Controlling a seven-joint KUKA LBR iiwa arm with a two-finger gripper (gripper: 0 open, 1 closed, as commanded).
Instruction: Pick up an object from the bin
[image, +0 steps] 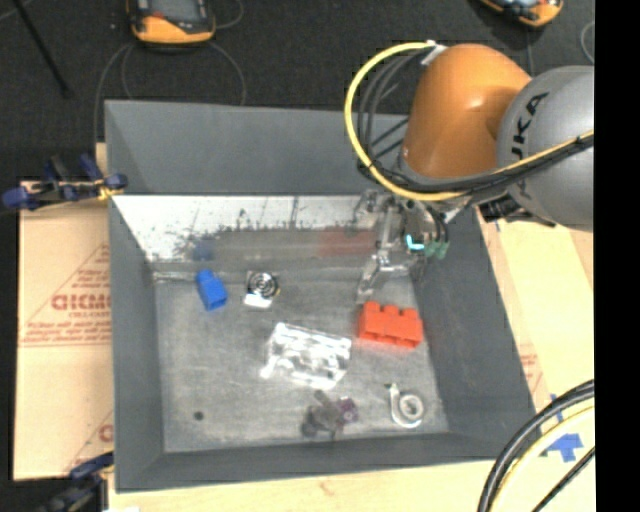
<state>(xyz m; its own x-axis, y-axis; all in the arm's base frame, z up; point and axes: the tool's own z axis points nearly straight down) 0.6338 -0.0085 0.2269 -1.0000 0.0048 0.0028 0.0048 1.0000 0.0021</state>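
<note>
Pincer (383, 275), spread or not I cannot tell, hangs near red block (390, 326); clear plastic piece (306, 354) alongside

From here the gripper (380, 275) hangs low in the grey bin (135, 350), just beside a red toy brick (390, 326), with a blue block (210, 290), clear plastic packet (306, 354) and white ring (407, 407) scattered apart.

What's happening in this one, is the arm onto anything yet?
The KUKA arm reaches into the grey bin from the right. Its gripper sits low by the back wall, just behind an orange-red studded brick. No grasp is visible. A blue block, a clear plastic packet and a white ring lie apart on the floor.
</note>
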